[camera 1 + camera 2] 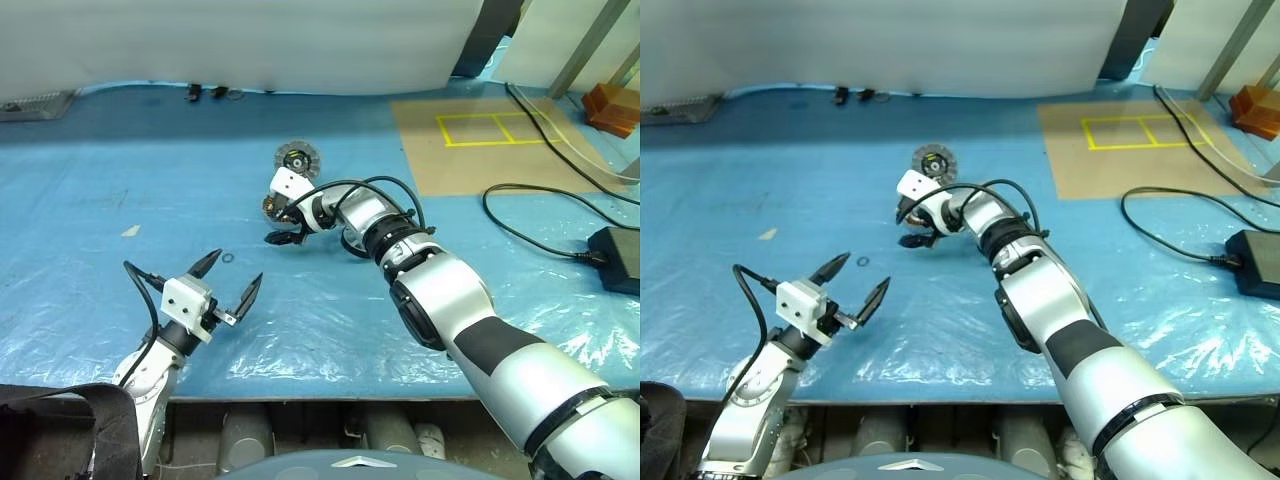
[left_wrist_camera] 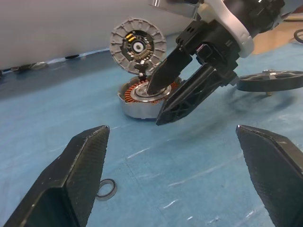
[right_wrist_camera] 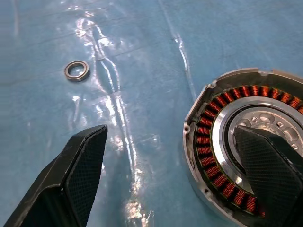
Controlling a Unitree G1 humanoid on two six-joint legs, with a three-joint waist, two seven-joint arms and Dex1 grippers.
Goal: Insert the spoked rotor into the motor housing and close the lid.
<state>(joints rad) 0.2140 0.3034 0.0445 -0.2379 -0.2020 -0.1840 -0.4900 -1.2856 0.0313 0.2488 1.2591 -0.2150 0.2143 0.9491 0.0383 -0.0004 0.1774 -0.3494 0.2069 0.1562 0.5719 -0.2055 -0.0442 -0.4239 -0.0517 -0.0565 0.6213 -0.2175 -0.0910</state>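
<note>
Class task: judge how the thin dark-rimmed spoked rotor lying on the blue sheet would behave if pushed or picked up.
The spoked rotor looks metallic, so probably stiff. It lies flat and low on the glossy blue plastic sheet, so a push would likely slide it rather than tip it. Its thin rim offers little to grip and may slip.

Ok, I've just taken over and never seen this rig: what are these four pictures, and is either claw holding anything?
It is a humanoid robot with two arms, each ending in a two-fingered gripper. The two wide pictures come from its head, looking down at a blue plastic-covered surface. The other two look along each gripper's fingers from the wrist.

On the surface lies the motor housing with its copper windings, its lid standing open behind it. The spoked rotor lies beside it, not yet inserted. A small metal ring lies apart.

The right gripper hangs open over the housing, one finger above its centre. The left gripper is open, nearer the robot. Neither holds anything.
</note>
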